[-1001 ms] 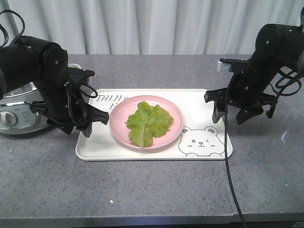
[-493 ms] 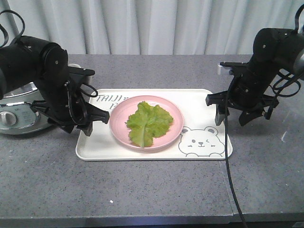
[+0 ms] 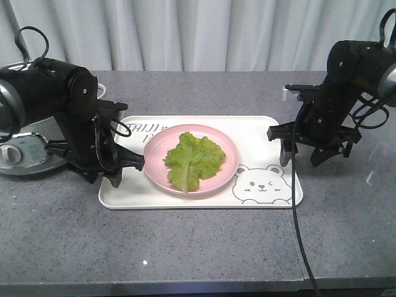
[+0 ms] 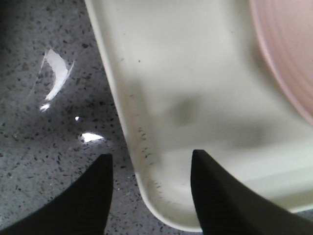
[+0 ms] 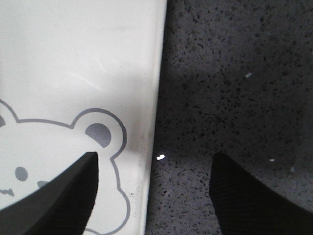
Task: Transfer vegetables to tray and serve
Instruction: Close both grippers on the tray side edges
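Since the left gripper [image 4: 149, 162] and right gripper [image 5: 154, 160] straddle the tray [image 3: 198, 199] edges spread open (bite depth hard to judge), a shallow pinch could slip, tipping plate [image 3: 154, 154] and lettuce [image 3: 192, 159].

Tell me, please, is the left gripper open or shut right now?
Open: the left gripper has its fingers apart, one over the table, one over the tray, its rim between them.
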Robot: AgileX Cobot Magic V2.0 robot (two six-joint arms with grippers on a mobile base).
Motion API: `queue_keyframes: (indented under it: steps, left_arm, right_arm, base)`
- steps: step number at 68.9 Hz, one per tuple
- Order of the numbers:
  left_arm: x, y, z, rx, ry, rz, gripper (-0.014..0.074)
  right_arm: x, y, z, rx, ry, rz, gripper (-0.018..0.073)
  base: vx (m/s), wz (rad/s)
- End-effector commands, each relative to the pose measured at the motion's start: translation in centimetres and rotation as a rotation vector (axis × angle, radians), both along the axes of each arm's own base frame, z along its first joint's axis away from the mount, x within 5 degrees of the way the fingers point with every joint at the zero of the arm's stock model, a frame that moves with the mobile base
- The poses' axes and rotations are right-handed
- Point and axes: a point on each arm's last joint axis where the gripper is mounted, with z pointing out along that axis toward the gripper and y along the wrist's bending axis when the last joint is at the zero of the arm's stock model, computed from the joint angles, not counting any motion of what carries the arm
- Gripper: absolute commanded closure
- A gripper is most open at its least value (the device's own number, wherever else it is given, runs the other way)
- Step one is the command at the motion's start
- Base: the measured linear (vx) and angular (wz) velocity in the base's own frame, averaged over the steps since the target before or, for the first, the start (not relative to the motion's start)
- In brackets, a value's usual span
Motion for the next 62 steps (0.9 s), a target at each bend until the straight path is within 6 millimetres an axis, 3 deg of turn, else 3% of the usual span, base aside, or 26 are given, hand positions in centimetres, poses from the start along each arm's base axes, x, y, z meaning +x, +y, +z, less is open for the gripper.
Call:
queue_keyframes:
  steps: [1, 18, 32, 41, 58, 62]
  left_arm:
    - [0.0, 0.0, 1.9, -0.026, -0.067, 0.003, 0.0233]
    - [0.4, -0.2, 0.4, -0.013, -0.025, 0.0, 0.0233]
    - [0.5, -0.3, -0.2, -0.016, -0.004, -0.018, 0.0242]
    - [0.5, -0.6, -0.3, -0.043, 0.008, -0.027, 0.0298]
    - [0.3, -1.2, -0.3, -0.11, 0.023, -0.056, 0.0564]
    - [0.3, -1.4, -0.2, -0.127, 0.022, -0.061, 0.0605]
  right_arm:
    - [-0.7, -0.2, 1.7, -0.003, 0.001, 0.006, 0.0079]
    - [-1.7, -0.9, -1.6, -0.077, 0.08, 0.025, 0.0081]
    - [-2.0, -0.8, -2.8, -0.061, 0.079, 0.024, 0.0125]
    - [-2.0, -0.4, -2.9, -0.019, 0.076, 0.037, 0.0242]
    - [-2.0, 0.2, -2.8, 0.042, 0.069, 0.082, 0.0556]
    - [-2.0, 0.3, -2.8, 0.053, 0.068, 0.089, 0.0575]
  base:
    - [0.0, 0.0]
    - [0.0, 0.0]
    - [0.0, 0.0]
    - [0.0, 0.0]
    - [0.0, 0.0]
    - [0.0, 0.0]
